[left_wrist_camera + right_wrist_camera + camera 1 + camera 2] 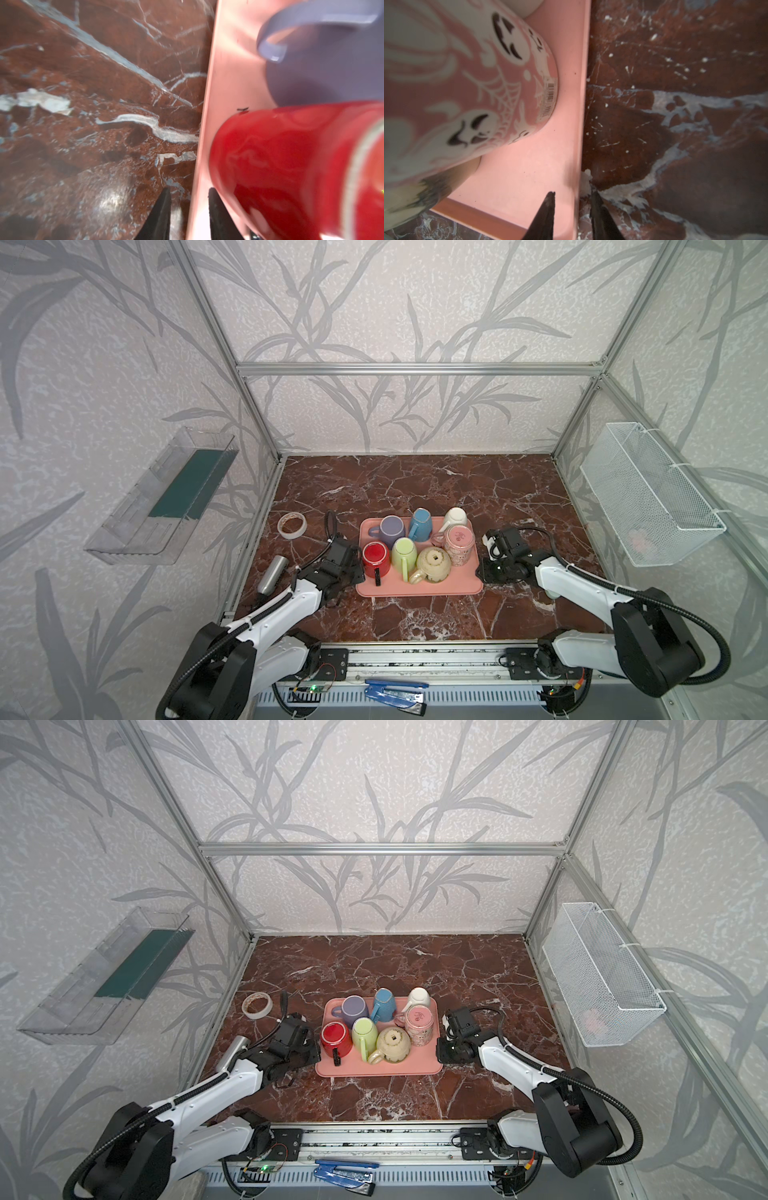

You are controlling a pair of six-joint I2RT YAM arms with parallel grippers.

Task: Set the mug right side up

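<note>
While seven mugs stand bottom-up on the tray (415, 592), not one of them is in a grip, and which one is the target I cannot tell. The red mug (376, 558) is right beside the left end effector (189, 190), just inside the tray's rim, black handle pointing toward the robot's base. Past it, away from that end effector, come the green mug (404, 552) and the beige mug (434, 564); the lilac mug (392, 526) sits just beyond the red one, farther out from the arm. Over to the right end effector (573, 193): the ghost mug (459, 545) stands just beside it on the tray, the white mug (455, 516) behind that, the blue mug (422, 522) between white and lilac. Both end effectors are low at opposite sides of the tray, each with jaws narrowly apart and straddling the rim, one finger over the tray, one over the bench (415, 489), with a gap showing either side of the rim. Outside the left end effector, on the bench, lie a tape roll (292, 525) and a steel flask (272, 572), well apart from the tray.
</note>
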